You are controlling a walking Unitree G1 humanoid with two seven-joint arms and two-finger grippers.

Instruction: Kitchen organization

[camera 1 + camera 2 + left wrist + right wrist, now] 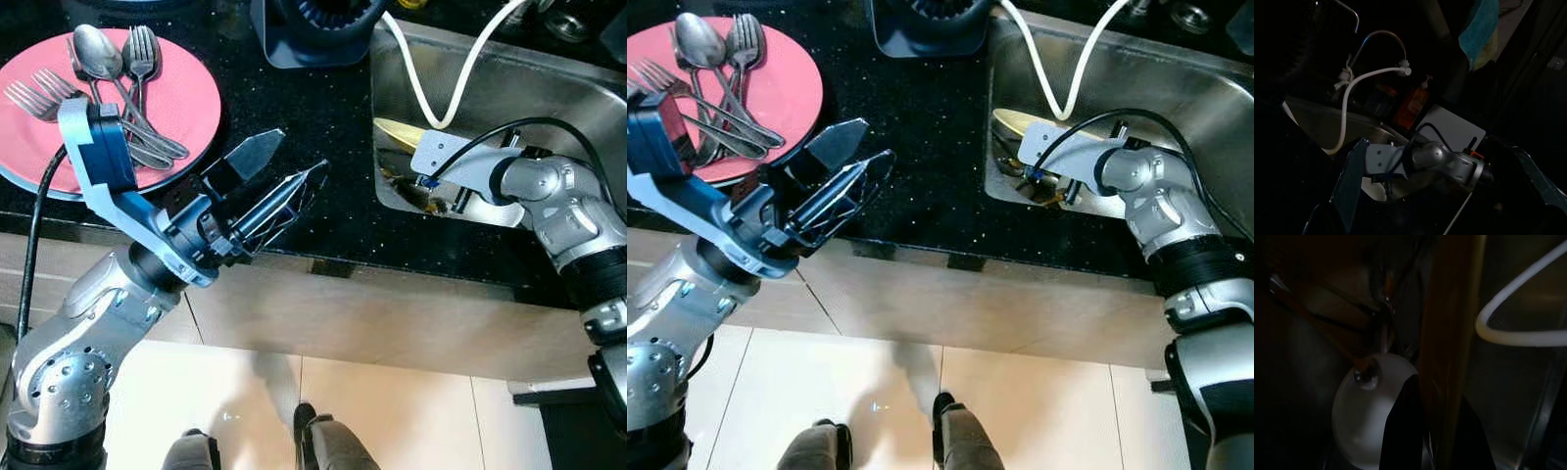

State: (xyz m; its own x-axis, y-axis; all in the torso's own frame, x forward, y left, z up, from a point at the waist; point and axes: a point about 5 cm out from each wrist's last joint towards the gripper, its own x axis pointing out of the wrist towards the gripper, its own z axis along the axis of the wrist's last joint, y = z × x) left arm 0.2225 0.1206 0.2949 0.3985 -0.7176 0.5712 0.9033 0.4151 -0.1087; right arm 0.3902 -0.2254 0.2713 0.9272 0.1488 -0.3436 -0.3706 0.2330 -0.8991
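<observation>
A pink plate (191,93) holding several forks and a spoon (98,49) lies on the black surface (313,127), well to the left of the steel sink (549,88). Between plate and sink the left gripper (284,176) hovers over the surface, fingers apart and empty. The right gripper (1420,431) reaches down inside the sink beside a yellow plate (1449,333) and a white dish (1361,416); whether it is clamped I cannot tell. Likely step: handling the yellow plate in the sink.
</observation>
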